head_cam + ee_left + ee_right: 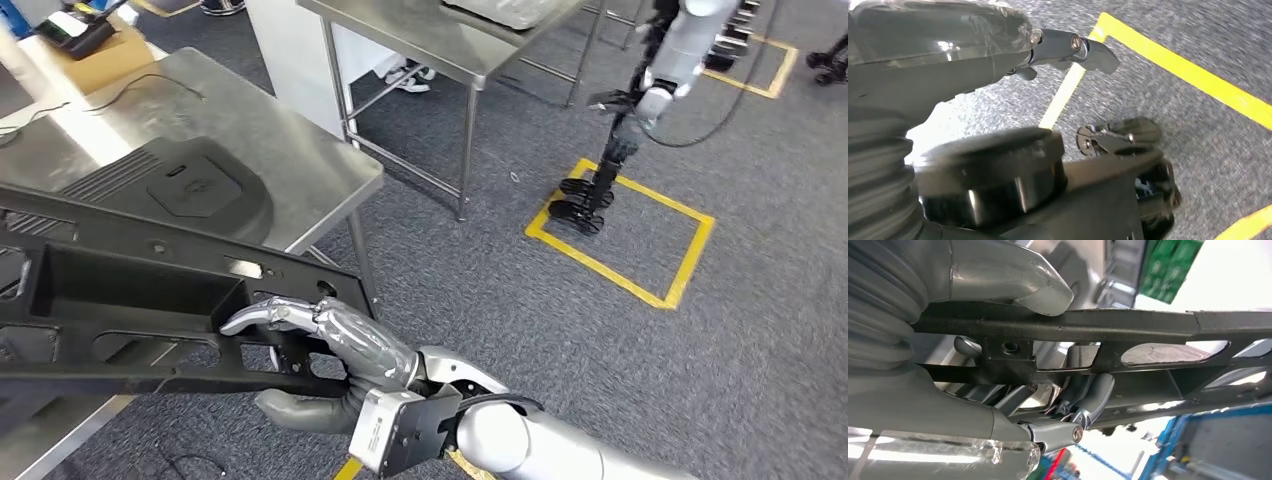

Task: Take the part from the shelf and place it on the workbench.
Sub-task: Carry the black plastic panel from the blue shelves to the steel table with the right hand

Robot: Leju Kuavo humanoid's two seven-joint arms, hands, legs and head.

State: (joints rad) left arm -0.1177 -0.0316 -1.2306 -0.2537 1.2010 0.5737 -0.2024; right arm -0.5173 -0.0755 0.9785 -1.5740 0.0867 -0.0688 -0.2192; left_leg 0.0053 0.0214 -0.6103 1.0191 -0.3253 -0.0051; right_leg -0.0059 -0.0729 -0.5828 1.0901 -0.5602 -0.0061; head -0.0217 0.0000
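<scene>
Steel workbench [300, 170] under black part [130, 300], right hand [330, 345] gripping its end

A: Setting? Robot test floor or workshop, going by the fittings

B: Evidence: stainless steel surface [300, 160] on square metal legs, a second steel bench [440, 45] behind it, grey carpet floor [480, 290] throughout

A: Also noted: yellow tape rectangle [620, 235] marking a bay on the floor, with another robot [640, 110] standing in it

B: Cable [130, 85] trailing across the near surface. Green plastic crates [1170, 267] visible in the right wrist view
</scene>
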